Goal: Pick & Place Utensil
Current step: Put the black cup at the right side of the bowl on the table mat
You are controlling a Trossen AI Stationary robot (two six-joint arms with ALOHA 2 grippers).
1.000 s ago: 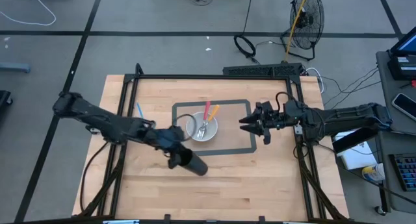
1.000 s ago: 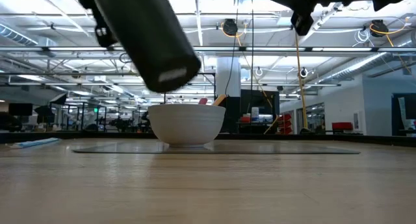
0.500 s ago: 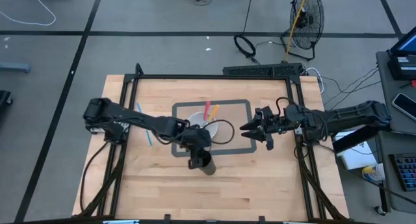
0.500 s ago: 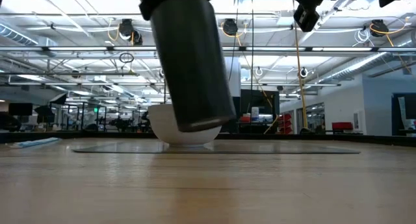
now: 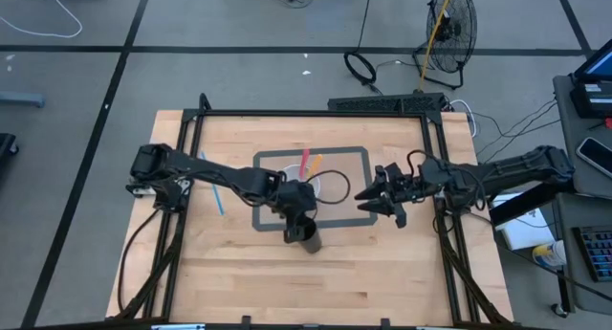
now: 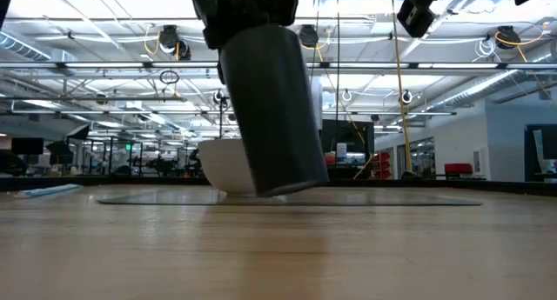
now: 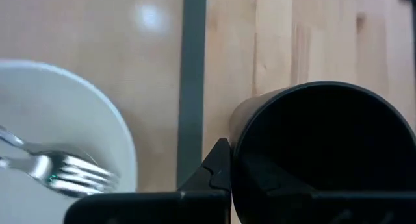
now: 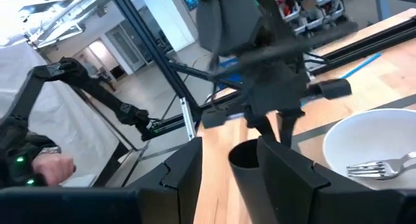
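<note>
Take the white bowl (image 5: 298, 185) as your landmark: it sits inside the grey taped rectangle (image 5: 359, 218) on the wooden table (image 5: 382, 273), and a metal fork (image 8: 377, 167) lies in it along with a pink-handled utensil (image 5: 306, 161) and an orange-handled utensil (image 5: 315, 164) leaning out over its far rim. Your left gripper (image 5: 295, 215) is just on the near side of the bowl, fingers clamped on the rim of a dark cup (image 5: 307, 236). In the low view the cup (image 6: 277, 117) hangs slightly tilted, in front of the bowl (image 6: 224, 165), its base just above the tabletop; you cannot tell from these views whether it touches the wood. The left wrist view shows the cup's open mouth (image 7: 322, 152) beside the bowl's rim (image 7: 127, 146), with the tape line running between them. Your right gripper (image 5: 368, 198) hovers to the right of the bowl, over the tape's right edge, fingers apart and holding nothing. A blue utensil (image 5: 212, 185) lies on the table well to the left of the bowl.
</note>
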